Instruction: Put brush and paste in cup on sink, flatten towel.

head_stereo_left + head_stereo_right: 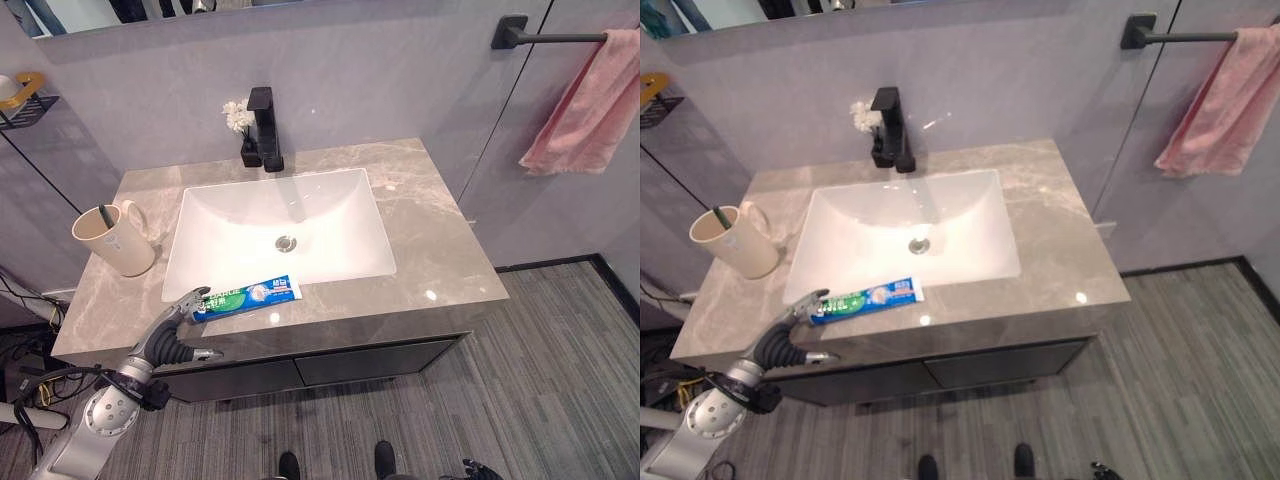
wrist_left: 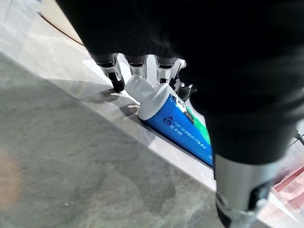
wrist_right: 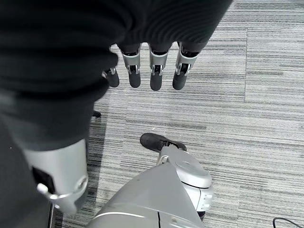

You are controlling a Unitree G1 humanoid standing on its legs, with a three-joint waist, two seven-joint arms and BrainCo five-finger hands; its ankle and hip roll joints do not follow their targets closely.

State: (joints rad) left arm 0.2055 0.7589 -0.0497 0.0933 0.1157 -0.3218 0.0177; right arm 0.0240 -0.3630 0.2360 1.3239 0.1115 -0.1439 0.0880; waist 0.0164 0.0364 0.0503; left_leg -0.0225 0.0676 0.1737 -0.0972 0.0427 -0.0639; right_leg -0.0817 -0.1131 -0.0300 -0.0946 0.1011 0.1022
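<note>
Left eye view: grey marble table point(image 1: 440, 250) with white sink point(image 1: 230, 250) set in the middle, black tap point(image 1: 262, 128) at upper centre, small white flowers point(image 1: 237, 117) just left of it. Beige cup point(image 1: 115, 240) at left of frame on the table, left of the sink, with dark brush point(image 1: 105, 216) standing inside, tilted. Blue-green tube of paste point(image 1: 247, 297) lying flat on the table's front strip, just below the sink's front edge, cap end toward the left. Left hand point(image 1: 170, 330) at lower left of frame, coming in over the table's front edge, fingers reaching to the cap end of the tube. Pink towel point(image 1: 588, 105) at upper right, bunched and hanging from a black wall bar point(image 1: 550, 38). Wire shelf point(image 1: 25, 105) at upper left edge.

Left wrist view: fingers point(image 2: 115, 76) straight and spread, tips down on the table around the white cap, one just beside it, not curled round the tube; thumb off to one side, away from the tube. Hand open, nothing gripped.

Right wrist view: right hand point(image 3: 142, 61) hanging above grey striped floor point(image 3: 266, 95), fingers loosely extended, relaxed, holding nothing.
</note>
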